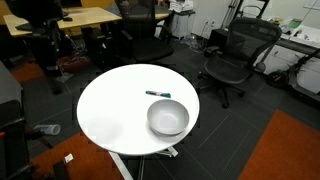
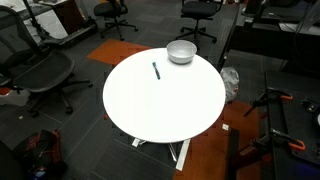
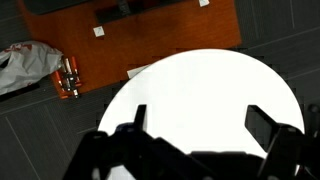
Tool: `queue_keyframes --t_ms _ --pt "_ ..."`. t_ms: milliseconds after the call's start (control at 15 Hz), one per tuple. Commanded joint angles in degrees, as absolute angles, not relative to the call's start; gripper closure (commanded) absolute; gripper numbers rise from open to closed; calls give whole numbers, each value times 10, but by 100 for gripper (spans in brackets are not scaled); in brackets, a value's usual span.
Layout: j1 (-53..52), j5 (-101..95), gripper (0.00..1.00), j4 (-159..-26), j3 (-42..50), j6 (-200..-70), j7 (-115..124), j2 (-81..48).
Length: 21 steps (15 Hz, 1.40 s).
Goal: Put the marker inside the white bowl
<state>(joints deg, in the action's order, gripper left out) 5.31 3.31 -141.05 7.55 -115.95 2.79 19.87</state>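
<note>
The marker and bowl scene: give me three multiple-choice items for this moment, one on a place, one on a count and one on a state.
1. Where does the marker lie relative to the white bowl?
A) inside it
B) on the table, beside it
C) on the floor below it

2. How many bowls stand on the table?
A) one
B) two
C) three

3. In the wrist view, the gripper is:
A) shut on the marker
B) shut on the bowl's rim
C) open and empty

Answers:
1 B: both exterior views show the marker flat on the table, apart from the bowl.
2 A: only one bowl shows in either exterior view.
3 C: its fingers stand wide apart, with only table between them.
</note>
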Motion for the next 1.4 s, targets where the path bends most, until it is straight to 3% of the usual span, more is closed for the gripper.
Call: queue_keyframes --t_ms 0,733,1333 --pt "53 62 0 -1377 57 -1201 83 145" --pt "37 77 0 -1310 9 -1336 281 18" --pt "12 56 0 -1216 17 -1374 378 -104"
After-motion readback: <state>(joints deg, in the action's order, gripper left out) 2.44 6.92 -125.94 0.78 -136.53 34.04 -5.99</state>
